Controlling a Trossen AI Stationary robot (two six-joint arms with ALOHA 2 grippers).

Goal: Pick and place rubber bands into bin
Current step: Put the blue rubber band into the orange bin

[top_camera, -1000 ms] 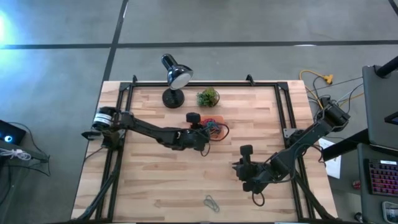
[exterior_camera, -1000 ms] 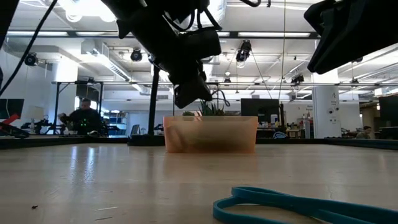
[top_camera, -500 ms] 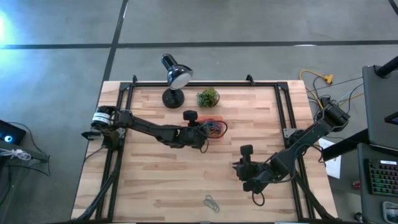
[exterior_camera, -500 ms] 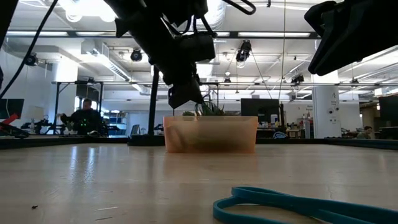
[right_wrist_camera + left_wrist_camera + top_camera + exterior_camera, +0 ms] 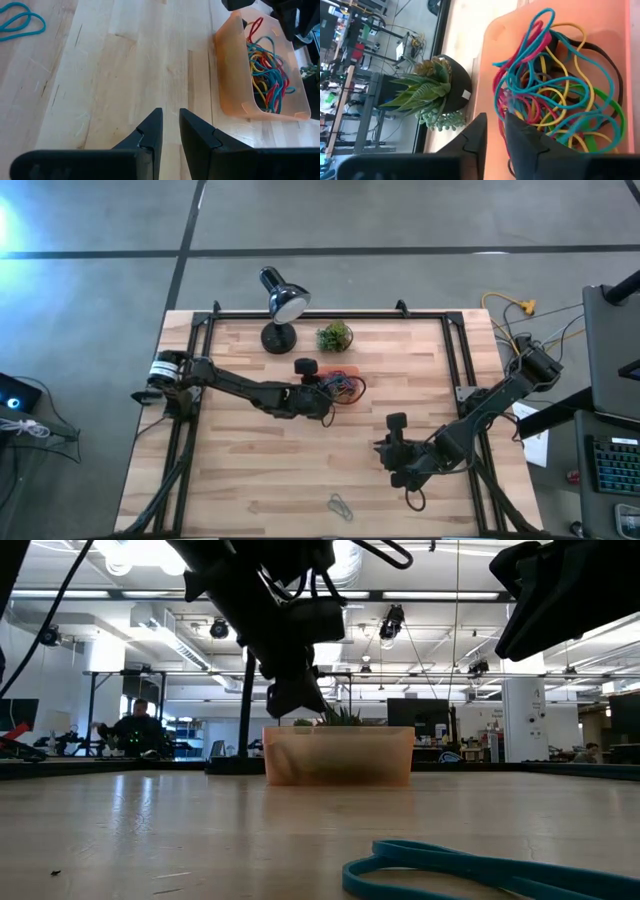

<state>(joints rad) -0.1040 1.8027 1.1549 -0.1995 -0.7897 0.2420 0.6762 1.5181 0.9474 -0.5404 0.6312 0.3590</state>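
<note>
**Left arm at bin, one band left on the table**

My left gripper [image 5: 330,401] hangs over the near edge of the bin [image 5: 231,80]. In its wrist view the fingers [image 5: 522,140] stand slightly apart with nothing pinched between them, so I read it as released. From above I can't see the fingertips clearly, so take that lightly.

The right gripper [image 5: 170,131] waits well above bare table [image 5: 240,470], fingers a narrow slot apart, empty.

The bin holds a tangled heap of rubber bands [image 5: 560,95]: teal, yellow, red, green, black. One teal band [image 5: 341,505] lies flat near the table's front edge, well apart from both arms.

Handling: the bands are light, limp and grippy, and the loose one will sag when lifted. I'd pinch one strand where its loop doubles over, fingertips right down on the wood. Risk: snagging bands already in the bin.
</note>
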